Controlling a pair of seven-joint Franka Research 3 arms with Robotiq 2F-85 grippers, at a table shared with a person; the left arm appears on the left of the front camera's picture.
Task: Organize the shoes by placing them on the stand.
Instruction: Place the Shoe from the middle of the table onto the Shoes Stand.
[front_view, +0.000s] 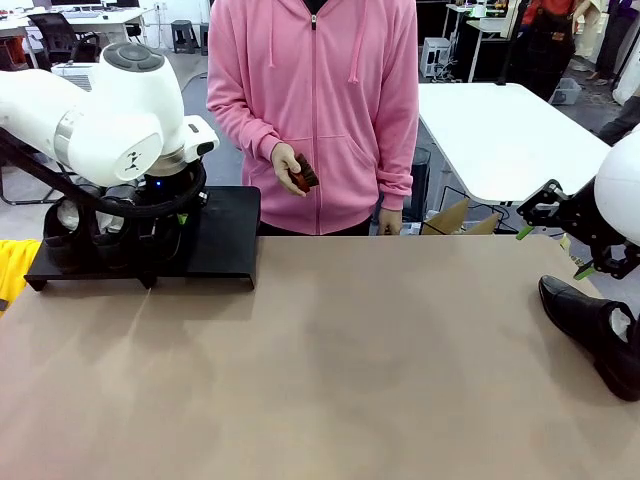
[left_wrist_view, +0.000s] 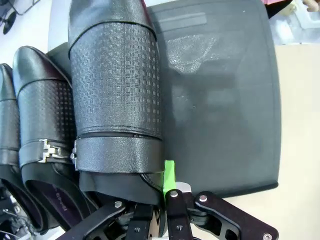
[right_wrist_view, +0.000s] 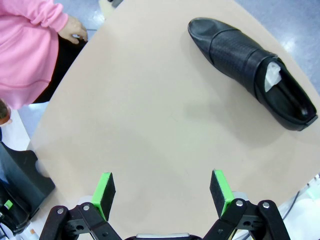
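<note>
Left gripper (left_wrist_view: 167, 187) is clamped on the heel collar of a textured black dress shoe (left_wrist_view: 117, 85), holding it over the stand (left_wrist_view: 225, 100) near the worktop's (front_view: 330, 350) far left corner. From the left wrist view the held shoe sits just beside a second shoe (left_wrist_view: 42, 115) already on the stand, with a third at the picture's edge, and bare panel lies open on its other side. To finish this step well, I judge the shoe should be lowered until its sole rests flat on the panel, parallel to its neighbours and clear of them, before the fingers part; letting go early could tip it against the next shoe. Whether the sole already touches the stand I cannot tell. Right gripper (right_wrist_view: 162, 192) hangs with its jaws spread wide and empty above the worktop's right side. One more shoe (right_wrist_view: 252, 72) lies on its sole near the worktop's right edge, well apart from that gripper and off to one side of its fingers, toe pointing away from the edge. A person stands at the far edge holding a small reddish-brown object (front_view: 304, 177).
</note>
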